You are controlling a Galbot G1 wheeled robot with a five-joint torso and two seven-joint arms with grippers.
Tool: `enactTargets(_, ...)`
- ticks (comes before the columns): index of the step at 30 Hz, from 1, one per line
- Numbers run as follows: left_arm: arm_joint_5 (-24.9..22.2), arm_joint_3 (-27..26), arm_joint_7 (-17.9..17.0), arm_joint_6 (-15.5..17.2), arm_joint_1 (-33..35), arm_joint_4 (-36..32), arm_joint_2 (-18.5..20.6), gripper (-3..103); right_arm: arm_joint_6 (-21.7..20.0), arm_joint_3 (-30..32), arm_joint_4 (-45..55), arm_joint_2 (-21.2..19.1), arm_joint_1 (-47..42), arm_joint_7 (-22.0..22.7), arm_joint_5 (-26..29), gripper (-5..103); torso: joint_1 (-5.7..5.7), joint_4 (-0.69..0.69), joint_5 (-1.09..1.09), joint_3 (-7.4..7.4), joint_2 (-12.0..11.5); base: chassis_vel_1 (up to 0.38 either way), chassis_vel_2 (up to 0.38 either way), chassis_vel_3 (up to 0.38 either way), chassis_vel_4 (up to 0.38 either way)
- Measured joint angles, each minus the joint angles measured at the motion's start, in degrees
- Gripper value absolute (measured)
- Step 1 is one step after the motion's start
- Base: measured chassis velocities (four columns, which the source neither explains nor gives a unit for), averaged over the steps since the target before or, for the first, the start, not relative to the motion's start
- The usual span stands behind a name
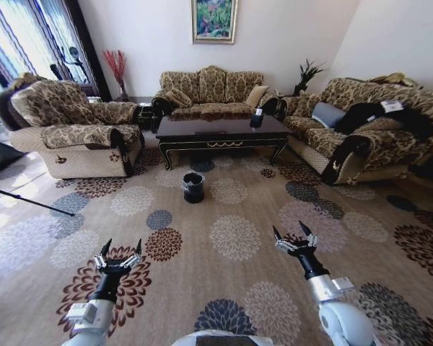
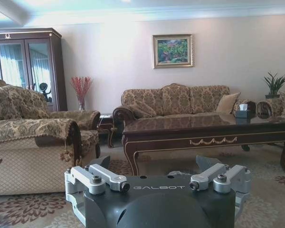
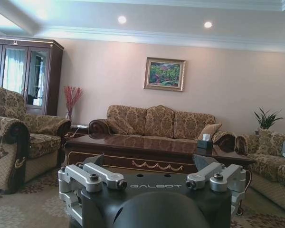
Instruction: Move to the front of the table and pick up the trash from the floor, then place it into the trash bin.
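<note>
The dark brown table [image 1: 220, 130] stands ahead in front of the far sofa, across a stretch of flower-patterned floor [image 1: 234, 238]. The small black trash bin [image 1: 193, 187] sits on the carpet just before the table's front edge. I cannot make out the trash on the carpet from here. My left gripper [image 1: 122, 246] and right gripper [image 1: 289, 231] hover low at the near edge of the carpet. Both are open and hold nothing. The wrist views look level across the table [image 2: 204, 126] [image 3: 147, 145] from behind each open gripper [image 2: 154, 166] [image 3: 149, 161].
An armchair [image 1: 72, 133] flanks the table on the left, a long sofa [image 1: 361, 133] on the right and another sofa [image 1: 213, 90] behind. A tissue box [image 1: 257, 117] sits on the table. A thin black tripod leg [image 1: 29, 202] crosses the floor at the left. Wide carpet lies between me and the bin.
</note>
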Motion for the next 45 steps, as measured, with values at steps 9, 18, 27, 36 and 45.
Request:
enactTargets(9, 0.0, 0.0, 0.0, 0.0, 0.0, 0.0, 0.0, 100, 0.0, 0.0, 0.0, 0.0, 0.0, 0.0, 0.0, 100, 0.98, 0.00, 0.00, 1.25, 2.2, 0.000, 0.000, 0.000, 0.000)
enactTargets(18, 0.0, 0.0, 0.0, 0.0, 0.0, 0.0, 0.0, 100, 0.0, 0.0, 0.0, 0.0, 0.0, 0.0, 0.0, 100, 1.96, 0.00, 0.00, 2.51, 4.5, 0.000, 0.000, 0.000, 0.000)
enactTargets(27, 0.0, 0.0, 0.0, 0.0, 0.0, 0.0, 0.0, 100, 0.0, 0.0, 0.0, 0.0, 0.0, 0.0, 0.0, 100, 3.19, 0.00, 0.00, 4.03, 7.2, 0.000, 0.000, 0.000, 0.000)
enactTargets(36, 0.0, 0.0, 0.0, 0.0, 0.0, 0.0, 0.0, 100, 0.0, 0.0, 0.0, 0.0, 0.0, 0.0, 0.0, 100, 4.21, 0.00, 0.00, 5.37, 9.6, 0.000, 0.000, 0.000, 0.000)
enactTargets(45, 0.0, 0.0, 0.0, 0.0, 0.0, 0.0, 0.0, 100, 0.0, 0.0, 0.0, 0.0, 0.0, 0.0, 0.0, 100, 5.27, 0.00, 0.00, 6.69, 12.0, 0.000, 0.000, 0.000, 0.000)
